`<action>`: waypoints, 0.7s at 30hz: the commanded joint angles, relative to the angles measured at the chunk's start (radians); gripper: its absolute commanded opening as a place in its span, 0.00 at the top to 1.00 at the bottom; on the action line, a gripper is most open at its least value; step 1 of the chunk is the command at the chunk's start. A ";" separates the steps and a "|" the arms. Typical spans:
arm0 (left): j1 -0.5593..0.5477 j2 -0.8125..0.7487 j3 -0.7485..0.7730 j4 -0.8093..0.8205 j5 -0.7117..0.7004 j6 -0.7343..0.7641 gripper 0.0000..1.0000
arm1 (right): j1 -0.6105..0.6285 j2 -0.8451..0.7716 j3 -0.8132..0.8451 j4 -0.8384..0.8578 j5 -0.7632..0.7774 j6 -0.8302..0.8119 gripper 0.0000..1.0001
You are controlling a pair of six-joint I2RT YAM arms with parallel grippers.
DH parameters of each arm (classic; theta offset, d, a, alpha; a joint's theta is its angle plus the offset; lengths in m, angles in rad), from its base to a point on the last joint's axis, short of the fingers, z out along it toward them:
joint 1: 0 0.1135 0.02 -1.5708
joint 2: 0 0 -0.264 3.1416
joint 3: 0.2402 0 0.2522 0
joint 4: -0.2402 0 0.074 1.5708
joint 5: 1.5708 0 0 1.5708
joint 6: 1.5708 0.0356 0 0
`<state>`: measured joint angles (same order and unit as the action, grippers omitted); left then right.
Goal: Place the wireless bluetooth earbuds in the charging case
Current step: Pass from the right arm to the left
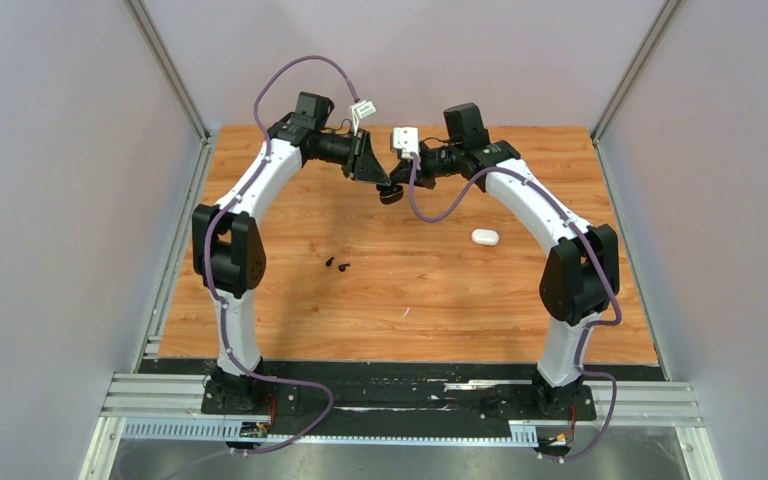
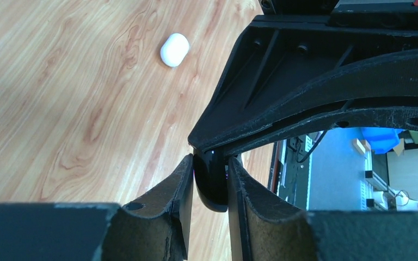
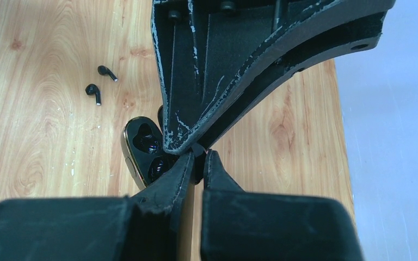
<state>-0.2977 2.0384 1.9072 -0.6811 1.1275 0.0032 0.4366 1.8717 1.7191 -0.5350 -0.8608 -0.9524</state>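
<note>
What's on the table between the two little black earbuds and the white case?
Nothing, just bare wooden table between the black earbuds and the white case, seen in the top view.

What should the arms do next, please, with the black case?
Probably keep the black charging case in the left gripper and free the right gripper: both grippers clamp the case, whose wells look empty, and two black earbuds lie on the wood.
</note>
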 commanded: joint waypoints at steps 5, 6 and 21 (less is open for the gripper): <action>0.000 0.030 0.086 -0.103 0.028 0.047 0.78 | 0.011 -0.052 -0.001 0.001 -0.014 -0.024 1.00; 0.000 0.029 0.086 -0.104 0.028 0.056 0.86 | 0.011 -0.050 -0.001 0.001 -0.011 -0.021 0.99; 0.044 -0.020 0.071 -0.105 -0.085 0.135 1.00 | -0.078 -0.172 0.028 0.008 -0.077 0.288 0.66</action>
<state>-0.2867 2.0666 1.9518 -0.7776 1.0866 0.0685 0.3965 1.8034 1.7153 -0.5419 -0.8547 -0.8173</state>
